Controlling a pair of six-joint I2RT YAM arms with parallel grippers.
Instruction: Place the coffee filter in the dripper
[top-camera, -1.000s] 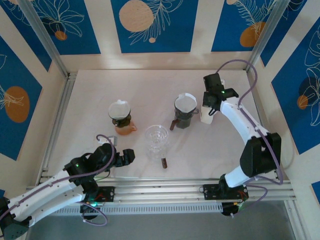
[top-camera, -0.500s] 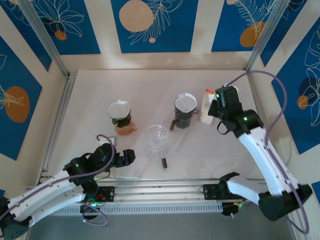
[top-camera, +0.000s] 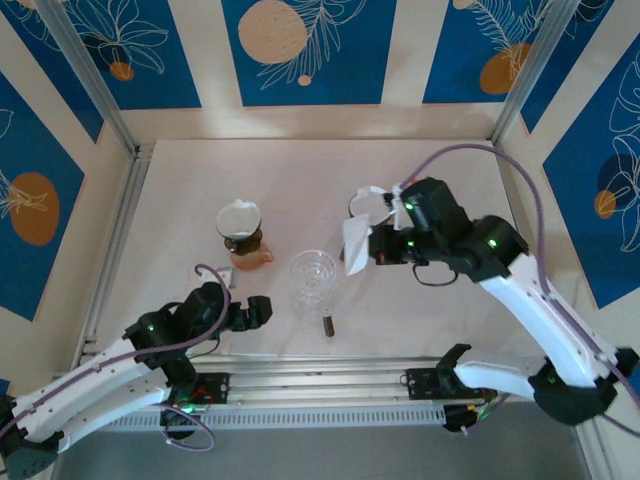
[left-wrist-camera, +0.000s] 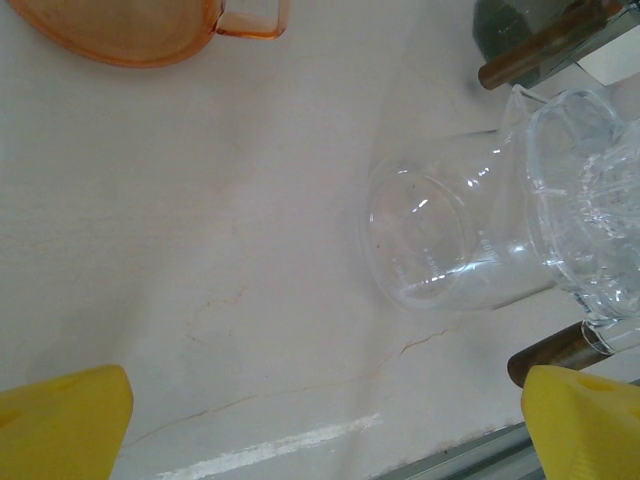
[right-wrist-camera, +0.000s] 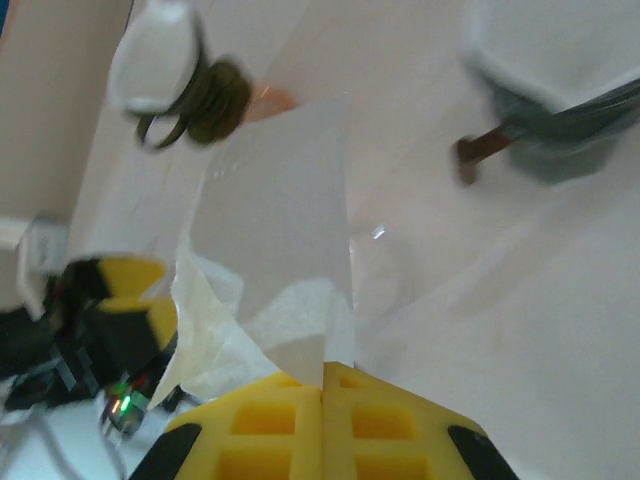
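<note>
Right gripper (right-wrist-camera: 322, 378) tight on coffee filter (right-wrist-camera: 280, 255), long axis straight out from jaws.

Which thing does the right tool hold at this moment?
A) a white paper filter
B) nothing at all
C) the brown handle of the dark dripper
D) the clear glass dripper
A: in the right wrist view the right tool is shut on the lower edge of the white paper filter, and the clear glass dripper stands apart from it on the table.
</note>
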